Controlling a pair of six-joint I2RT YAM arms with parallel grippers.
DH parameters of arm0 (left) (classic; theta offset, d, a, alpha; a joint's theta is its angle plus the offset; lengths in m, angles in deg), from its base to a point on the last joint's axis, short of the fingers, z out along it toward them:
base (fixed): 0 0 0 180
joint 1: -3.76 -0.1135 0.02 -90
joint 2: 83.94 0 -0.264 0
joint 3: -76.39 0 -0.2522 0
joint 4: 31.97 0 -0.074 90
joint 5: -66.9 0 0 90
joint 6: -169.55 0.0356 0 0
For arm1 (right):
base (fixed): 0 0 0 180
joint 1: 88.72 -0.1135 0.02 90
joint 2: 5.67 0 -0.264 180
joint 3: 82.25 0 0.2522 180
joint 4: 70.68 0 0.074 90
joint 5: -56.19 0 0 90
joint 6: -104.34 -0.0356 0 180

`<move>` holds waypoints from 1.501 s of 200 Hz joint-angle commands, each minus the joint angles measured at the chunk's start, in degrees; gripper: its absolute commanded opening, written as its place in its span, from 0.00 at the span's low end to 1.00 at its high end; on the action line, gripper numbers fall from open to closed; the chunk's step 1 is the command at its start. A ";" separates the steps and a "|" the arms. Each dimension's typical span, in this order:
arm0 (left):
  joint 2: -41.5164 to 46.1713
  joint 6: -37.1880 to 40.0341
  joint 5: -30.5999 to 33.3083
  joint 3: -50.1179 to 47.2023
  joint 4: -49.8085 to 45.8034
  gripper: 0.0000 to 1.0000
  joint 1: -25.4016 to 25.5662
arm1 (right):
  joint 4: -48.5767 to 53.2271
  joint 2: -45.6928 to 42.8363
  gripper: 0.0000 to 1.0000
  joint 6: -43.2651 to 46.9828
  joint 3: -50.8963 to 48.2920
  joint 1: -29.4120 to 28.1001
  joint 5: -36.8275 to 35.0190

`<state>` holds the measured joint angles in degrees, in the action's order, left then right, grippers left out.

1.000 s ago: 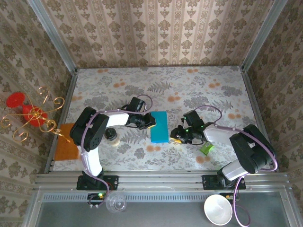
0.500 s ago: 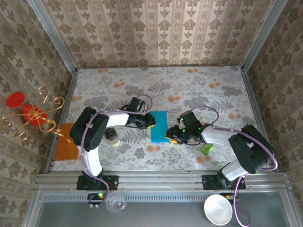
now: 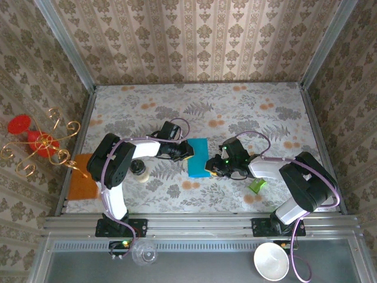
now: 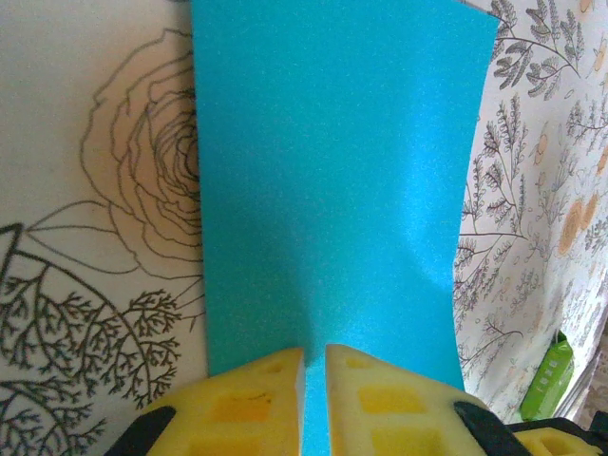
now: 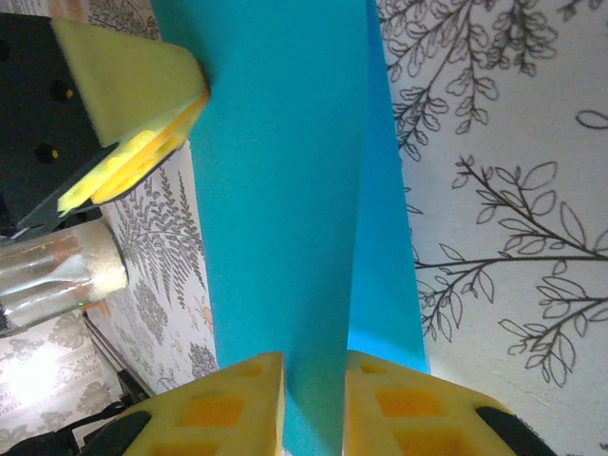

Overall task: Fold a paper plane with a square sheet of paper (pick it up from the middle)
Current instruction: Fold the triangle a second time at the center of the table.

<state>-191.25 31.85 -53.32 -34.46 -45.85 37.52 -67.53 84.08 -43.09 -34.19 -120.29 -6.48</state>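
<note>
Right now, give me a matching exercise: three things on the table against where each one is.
1 teal paper
2 green wrapper
3 orange mat

A at the left edge of the table
B beside the right arm
C under the left gripper's fingertips

Pairs: 1-C; 2-B; 3-A

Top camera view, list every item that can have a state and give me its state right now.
square sheet of paper, folded double into a narrow rectangle.
left gripper, jaws slightly apart, tips resting on the sheet inside its edge.
right gripper, jaws narrow astride the opposite edge, grip unclear.
green wrapper, crumpled, lying loose.
orange mat, lying flat.
</note>
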 commanded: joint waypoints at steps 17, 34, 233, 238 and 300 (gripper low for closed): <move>-0.49 2.67 -0.53 2.04 -4.60 0.17 0.52 | 1.85 -0.58 0.18 0.43 0.24 -0.16 -1.78; -0.04 3.93 -0.98 3.40 -5.47 0.17 0.52 | 2.23 -1.17 0.17 0.36 -0.24 -0.16 -1.76; -5.74 6.57 -1.21 3.75 -4.19 0.15 -1.85 | -2.63 3.84 0.04 -2.63 6.34 -0.92 2.12; -5.80 6.66 -1.18 3.75 -4.19 0.15 -1.85 | -3.03 4.45 0.04 -2.83 6.75 -1.01 2.18; -3.73 6.75 -3.05 4.64 -4.61 0.17 -2.29 | -2.76 8.86 0.04 -3.93 9.73 -2.27 -0.11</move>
<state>-195.42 38.19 -55.86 -29.08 -47.56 35.53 -70.57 91.54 -46.07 -25.77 -122.04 -4.93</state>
